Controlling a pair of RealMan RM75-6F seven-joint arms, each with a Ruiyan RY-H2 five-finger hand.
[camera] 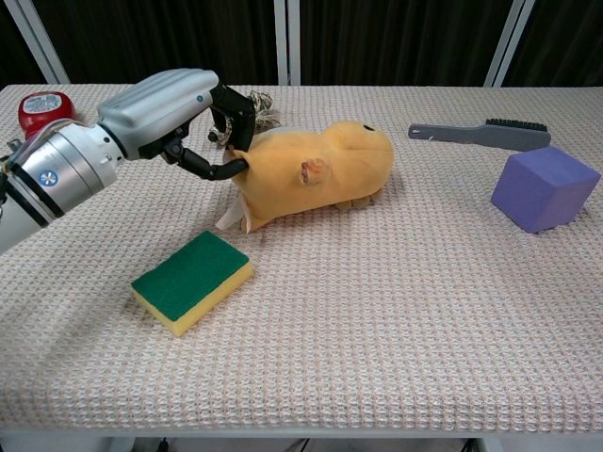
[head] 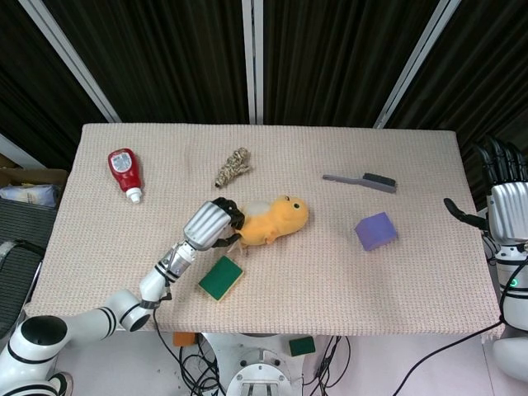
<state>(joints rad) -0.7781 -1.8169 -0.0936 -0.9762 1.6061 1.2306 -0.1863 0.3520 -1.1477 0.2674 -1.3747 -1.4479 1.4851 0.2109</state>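
A yellow plush toy lies mid-table with its head pointing right and away. My left hand pinches the toy's rear end between thumb and curled fingers. A green and yellow sponge lies just in front of that hand. My right hand hangs beyond the table's right edge, fingers spread and holding nothing, nearest to the purple block.
A red ketchup bottle lies at the far left. A knotted bit of rope sits behind the left hand. A grey brush lies at the back right, behind the purple block.
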